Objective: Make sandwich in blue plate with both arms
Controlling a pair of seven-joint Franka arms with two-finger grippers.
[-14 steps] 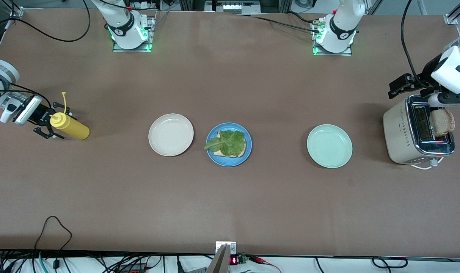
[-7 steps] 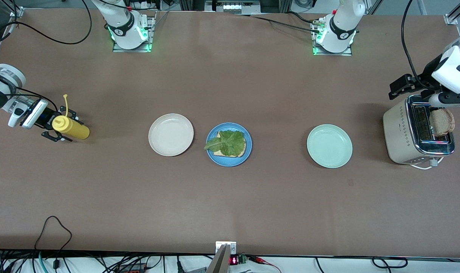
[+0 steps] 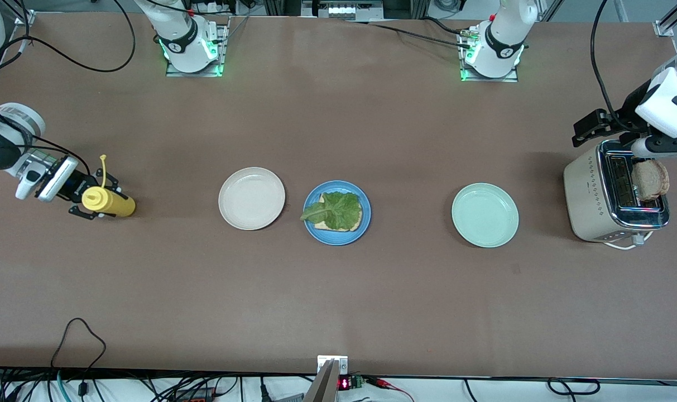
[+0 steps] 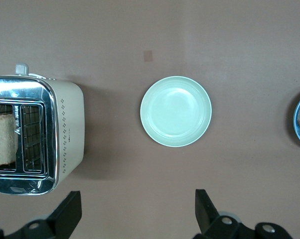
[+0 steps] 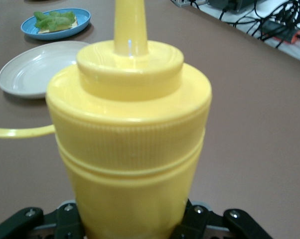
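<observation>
The blue plate (image 3: 338,240) sits mid-table and holds one bread slice (image 3: 356,224) with a green lettuce leaf (image 3: 335,209) on top. A second bread slice (image 3: 649,180) stands in the toaster (image 3: 592,195). My right gripper (image 3: 87,201) is shut on a yellow squeeze bottle (image 3: 112,204) at the right arm's end of the table. The bottle fills the right wrist view (image 5: 130,129). My left gripper (image 3: 586,127) is open and empty beside the toaster. In the left wrist view its fingers (image 4: 70,214) stand wide apart over bare table.
A cream-white plate (image 3: 251,198) lies beside the blue plate toward the right arm's end. A mint-green plate (image 3: 485,215) lies between the blue plate and the toaster. The left wrist view shows the toaster (image 4: 65,129) and the mint plate (image 4: 176,110).
My right gripper has moved toward the front camera and the table's middle with the yellow bottle, tipping it more upright. The left arm has not moved.
</observation>
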